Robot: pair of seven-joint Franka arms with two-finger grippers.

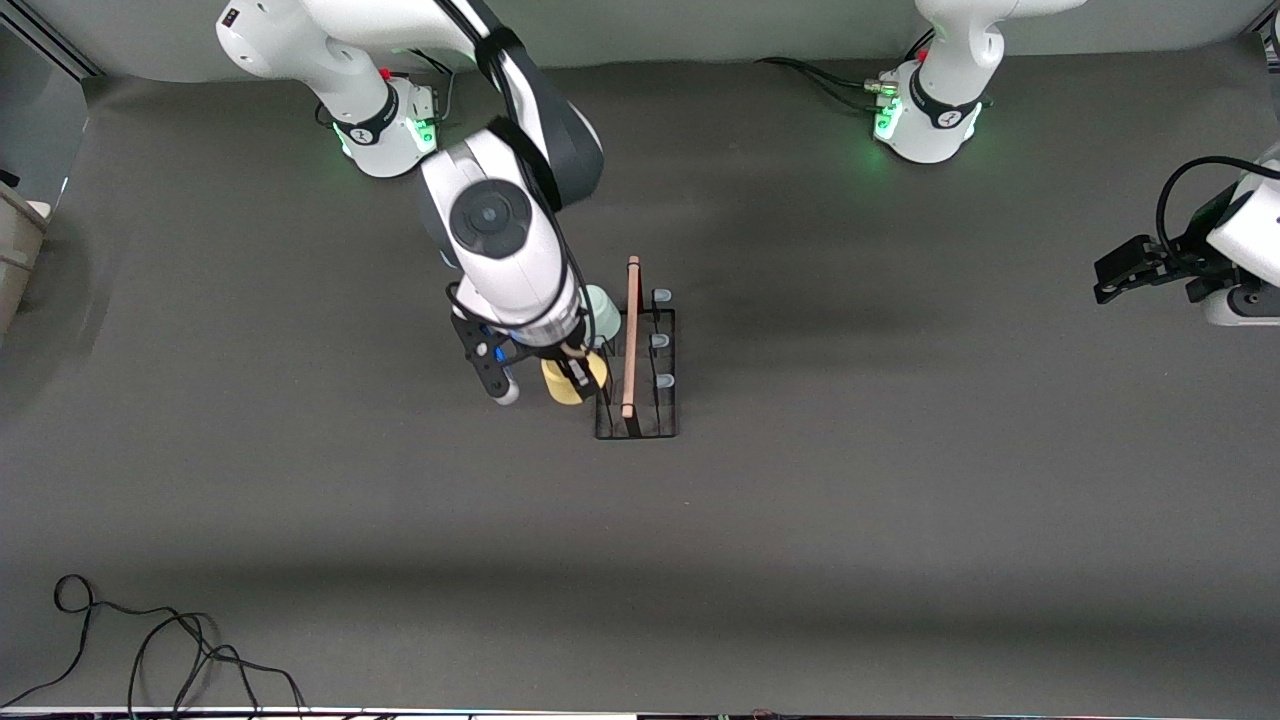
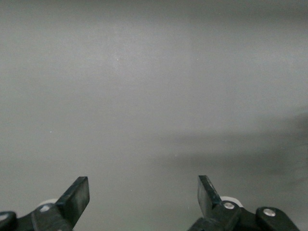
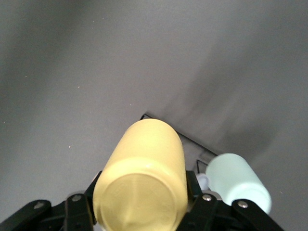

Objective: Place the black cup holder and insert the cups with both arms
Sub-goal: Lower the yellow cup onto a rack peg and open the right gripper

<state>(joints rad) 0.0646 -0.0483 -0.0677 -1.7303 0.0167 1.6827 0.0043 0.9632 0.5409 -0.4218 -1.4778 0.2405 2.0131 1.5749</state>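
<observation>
The black cup holder (image 1: 665, 428) stands mid-table, its wooden bar handle (image 1: 631, 335) running along it. A pale green cup (image 1: 601, 312) sits upside down on a peg in the row toward the right arm's end; it also shows in the right wrist view (image 3: 238, 182). My right gripper (image 1: 575, 380) is shut on the yellow cup (image 1: 566, 384), tilted over that same row, beside the green cup and nearer the front camera. In the right wrist view the yellow cup (image 3: 144, 173) shows its bottom. Three pale-blue pegs (image 1: 660, 341) are bare. The light blue cup is out of view. My left gripper (image 1: 1130, 270) waits open and empty at the left arm's end of the table.
A black cable (image 1: 150, 640) lies near the front edge at the right arm's end. A beige box (image 1: 15, 250) stands at the table's edge there. The left wrist view shows only bare grey table (image 2: 154, 96).
</observation>
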